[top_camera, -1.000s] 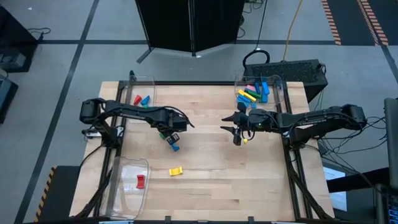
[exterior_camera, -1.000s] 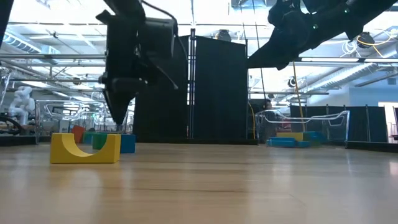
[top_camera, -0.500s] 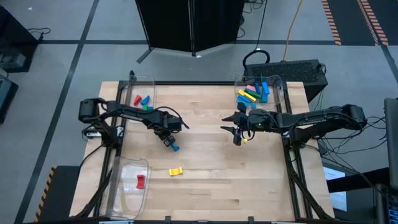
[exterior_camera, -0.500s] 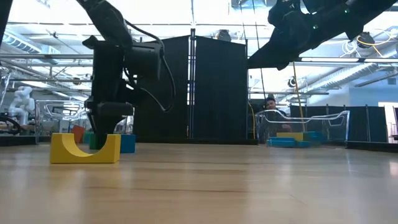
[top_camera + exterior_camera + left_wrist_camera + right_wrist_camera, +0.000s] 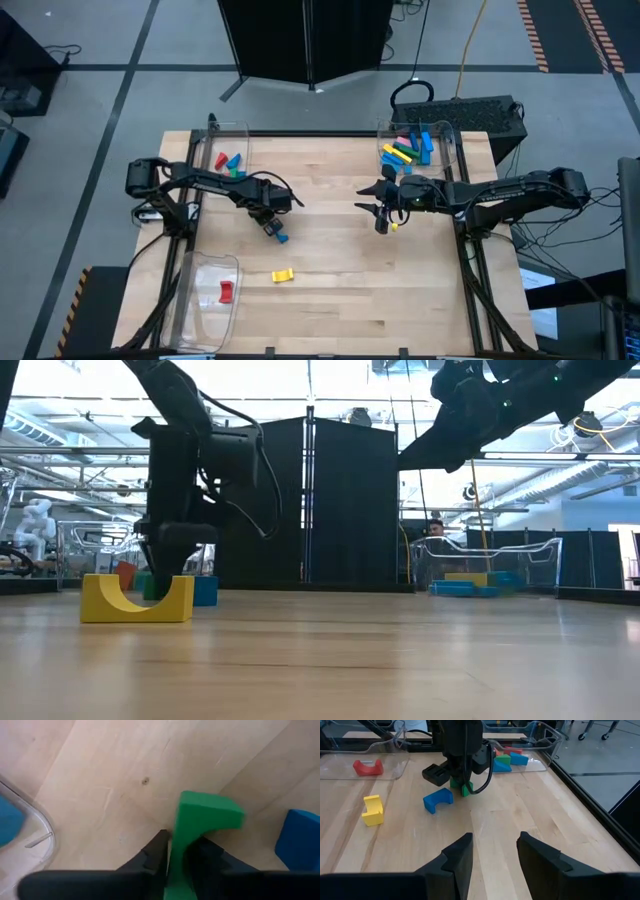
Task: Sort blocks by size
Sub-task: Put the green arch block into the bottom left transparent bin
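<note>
Wood table, scattered blocks, perhaps warehouse beyond

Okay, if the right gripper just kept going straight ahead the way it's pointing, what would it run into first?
Probably the left gripper, closing on the green block straight ahead of the right gripper. Bare table lies between them. The blue block sits slightly off that line, though depth is hard to judge.

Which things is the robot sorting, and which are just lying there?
Sorting:
green block, between the left gripper's fingers
blue block
yellow block
red block

Just there:
clear bins
black box behind the table
right gripper, open, waiting
</note>
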Action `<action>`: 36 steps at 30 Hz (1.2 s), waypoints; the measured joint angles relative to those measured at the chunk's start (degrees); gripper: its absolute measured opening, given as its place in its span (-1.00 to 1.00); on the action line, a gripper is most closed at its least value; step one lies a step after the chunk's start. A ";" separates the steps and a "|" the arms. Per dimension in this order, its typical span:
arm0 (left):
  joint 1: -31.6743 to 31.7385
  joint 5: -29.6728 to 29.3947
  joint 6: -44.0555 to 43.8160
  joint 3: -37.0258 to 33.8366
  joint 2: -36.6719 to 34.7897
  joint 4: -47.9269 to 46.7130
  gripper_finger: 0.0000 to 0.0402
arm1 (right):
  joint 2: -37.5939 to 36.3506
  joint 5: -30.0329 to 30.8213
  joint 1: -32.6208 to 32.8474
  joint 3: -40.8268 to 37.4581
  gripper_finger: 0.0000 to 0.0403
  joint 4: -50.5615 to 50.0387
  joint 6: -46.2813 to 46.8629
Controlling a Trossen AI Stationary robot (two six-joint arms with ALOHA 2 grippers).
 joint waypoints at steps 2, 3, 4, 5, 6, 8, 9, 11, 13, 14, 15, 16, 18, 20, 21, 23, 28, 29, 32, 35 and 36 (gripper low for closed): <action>0.01 0.04 -0.04 -0.11 -0.89 0.06 -0.75 | 0.00 0.15 0.00 0.00 -0.26 0.00 0.00; 0.01 0.00 -0.09 -0.10 -1.35 0.30 -0.80 | 0.00 0.17 0.00 0.00 -0.26 0.00 0.00; 0.01 0.00 -0.26 -0.09 -1.85 0.38 -0.85 | 0.00 0.18 -0.02 0.00 -0.26 0.00 0.00; 0.01 -0.02 -0.53 -0.09 -2.31 0.17 -0.88 | 0.01 0.17 -0.01 0.00 -0.26 0.00 0.00; 0.01 -0.02 -1.16 -0.09 -2.81 -0.05 -0.89 | 0.00 0.20 0.00 0.00 -0.26 0.00 0.00; 0.01 -0.04 -1.51 -0.09 -3.79 -0.05 -0.89 | 0.00 0.17 -0.02 0.00 -0.26 0.00 0.00; -0.05 -0.02 -1.57 -0.09 -4.35 -0.25 -0.88 | 0.00 0.17 -0.01 0.00 -0.26 0.00 0.00; -0.37 -0.02 -2.70 -0.09 -5.47 -1.15 -0.85 | 0.01 0.18 -0.01 0.00 -0.26 0.00 0.02; -0.88 -0.02 -3.33 -0.07 -6.84 -1.71 -0.83 | 0.00 0.17 0.00 0.00 -0.26 0.02 0.02; -1.23 -0.02 -4.27 -0.05 -7.57 -2.34 -0.83 | 0.02 0.17 0.00 0.00 -0.26 0.02 0.00; -1.60 -0.02 -5.39 0.00 -8.23 -2.98 -0.83 | 0.00 0.17 0.00 0.00 -0.26 0.02 0.02; -2.05 -0.03 -6.37 0.00 -8.93 -3.37 -0.83 | 0.00 0.17 -0.02 0.00 -0.26 0.00 0.02; -3.00 -0.03 -8.17 0.02 -10.08 -4.17 -0.82 | 0.01 0.17 -0.01 0.00 -0.26 0.01 0.02; -4.19 -0.02 -9.79 0.02 -11.45 -4.47 -0.82 | 0.00 0.17 -0.05 0.00 -0.26 0.00 0.00; -4.81 -0.02 -10.45 0.02 -12.16 -4.42 -0.82 | 0.02 0.15 -0.11 0.00 -0.26 0.00 0.00; -6.01 0.00 -11.85 0.15 -13.43 -4.62 -0.82 | 0.02 0.17 -0.13 0.00 -0.26 0.04 0.00; -9.08 -0.04 -15.00 2.58 -15.58 -8.29 -0.82 | 0.00 0.17 -0.13 0.00 -0.26 0.05 0.01; -9.71 -0.04 -15.17 3.33 -15.85 -9.20 -0.82 | 0.02 0.17 -0.13 0.00 -0.26 0.06 0.02; -11.73 -0.18 -16.73 5.76 -15.96 -11.87 -0.82 | 0.02 0.15 -0.13 0.00 -0.26 0.11 0.00; -14.11 -0.27 -18.46 7.93 -15.95 -15.10 -0.82 | 0.01 0.16 -0.13 0.00 -0.26 0.08 0.01; -15.03 -0.30 -19.35 8.58 -15.98 -15.96 -0.81 | 0.02 0.17 -0.13 0.00 -0.26 0.06 0.02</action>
